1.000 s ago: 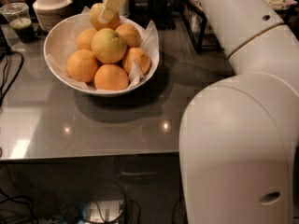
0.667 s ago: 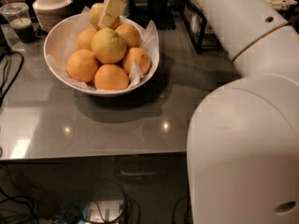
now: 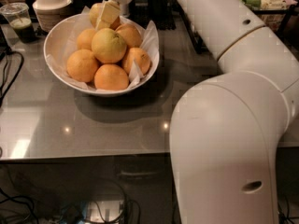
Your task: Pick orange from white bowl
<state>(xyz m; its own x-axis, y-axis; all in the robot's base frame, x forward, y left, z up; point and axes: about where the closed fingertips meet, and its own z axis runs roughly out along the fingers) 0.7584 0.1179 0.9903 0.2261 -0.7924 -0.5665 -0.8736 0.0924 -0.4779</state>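
The white bowl (image 3: 55,45), lined with crinkled paper, stands on the grey table at upper left and holds several fruits. The large dull golden-yellow orange (image 3: 95,12) lies at the back of the pile, partly hidden. A yellow-green fruit (image 3: 108,45) sits on top in the middle, with smaller deep-orange ones (image 3: 82,65) around it. My gripper (image 3: 109,14) reaches down from the top edge and sits right at the orange's right side, over the back of the bowl.
My white arm (image 3: 229,139) fills the right half of the view. A plastic cup with a dark drink (image 3: 17,20) and a stack of white lidded cups (image 3: 50,2) stand behind the bowl at left. Cables hang at the table's left edge (image 3: 9,78).
My gripper has come down a little toward the fruit at the back of the bowl. The arm's bulk has shifted slightly left. The fruits have not moved.
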